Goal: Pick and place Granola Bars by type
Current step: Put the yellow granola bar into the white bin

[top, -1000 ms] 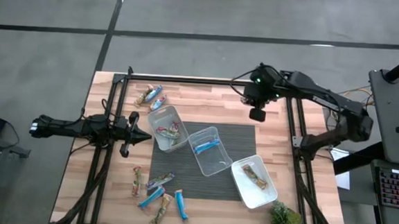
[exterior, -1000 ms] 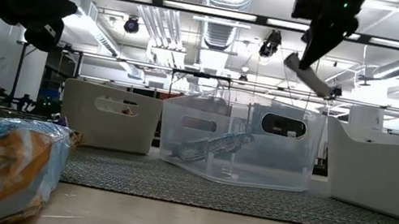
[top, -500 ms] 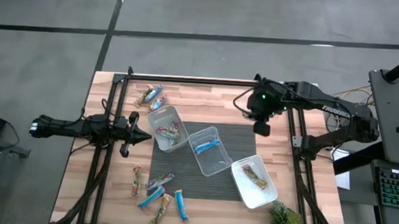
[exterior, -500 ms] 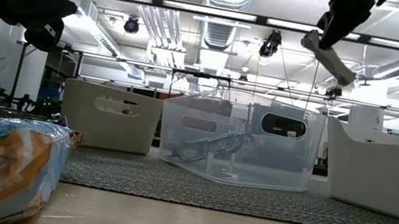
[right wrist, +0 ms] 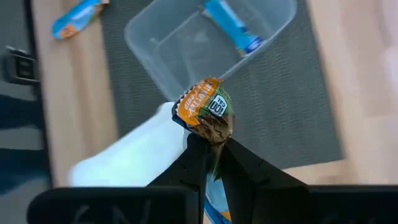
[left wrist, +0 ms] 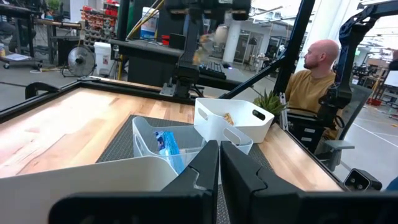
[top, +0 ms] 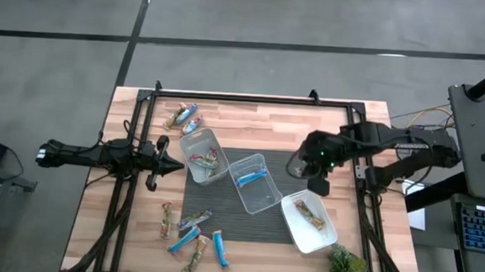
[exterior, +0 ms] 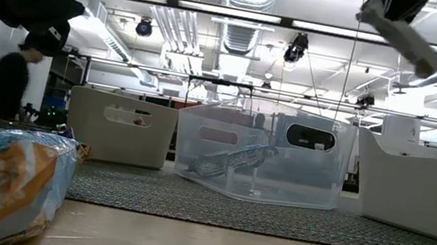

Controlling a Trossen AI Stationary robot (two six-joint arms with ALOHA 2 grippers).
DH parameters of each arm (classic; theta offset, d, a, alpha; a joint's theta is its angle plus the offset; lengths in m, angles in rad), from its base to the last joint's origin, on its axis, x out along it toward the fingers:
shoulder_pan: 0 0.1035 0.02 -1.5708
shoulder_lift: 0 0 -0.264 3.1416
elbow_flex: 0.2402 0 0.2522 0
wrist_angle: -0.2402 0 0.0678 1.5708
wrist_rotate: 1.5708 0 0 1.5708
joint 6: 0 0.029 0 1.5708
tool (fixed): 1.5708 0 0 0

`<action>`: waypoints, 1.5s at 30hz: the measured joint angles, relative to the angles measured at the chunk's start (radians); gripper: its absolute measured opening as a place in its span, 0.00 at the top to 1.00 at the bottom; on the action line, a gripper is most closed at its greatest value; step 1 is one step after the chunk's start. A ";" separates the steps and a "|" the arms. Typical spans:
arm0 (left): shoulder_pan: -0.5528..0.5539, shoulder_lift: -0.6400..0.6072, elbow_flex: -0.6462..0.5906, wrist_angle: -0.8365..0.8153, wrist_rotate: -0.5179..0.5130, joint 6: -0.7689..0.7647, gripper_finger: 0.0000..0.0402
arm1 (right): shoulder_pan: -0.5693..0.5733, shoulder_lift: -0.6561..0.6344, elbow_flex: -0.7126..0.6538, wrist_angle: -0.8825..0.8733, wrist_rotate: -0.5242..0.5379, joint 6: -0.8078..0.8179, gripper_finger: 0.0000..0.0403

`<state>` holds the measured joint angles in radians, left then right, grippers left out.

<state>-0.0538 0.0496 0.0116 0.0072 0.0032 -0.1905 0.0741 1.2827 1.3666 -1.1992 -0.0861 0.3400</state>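
From above, the right gripper hangs over the mat just beside the white tub, left gripper parked at the table's left, jaws closed on nothing. The right wrist view shows its jaws pinching a tan granola bar by one end. So slight a pinch could let it slip early, missing the tub.
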 joint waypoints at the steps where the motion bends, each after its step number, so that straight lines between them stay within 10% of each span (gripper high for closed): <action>1: 0.000 0.000 0.000 0.000 0.000 0.000 1.00 | 0.018 0.000 0.000 0.000 -0.004 0.046 0.92; 33: 0.000 0.000 0.000 0.000 0.000 0.000 1.00 | 0.345 0.094 -0.151 0.042 -0.018 1.088 0.92; 45: 0.000 0.000 0.000 0.000 0.000 0.000 1.00 | 0.374 0.097 -0.336 0.365 -0.017 1.243 0.92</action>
<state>-0.0536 0.0498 0.0120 0.0071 0.0031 -0.1905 0.4477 1.3792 1.0310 -0.8342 -0.1030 1.5826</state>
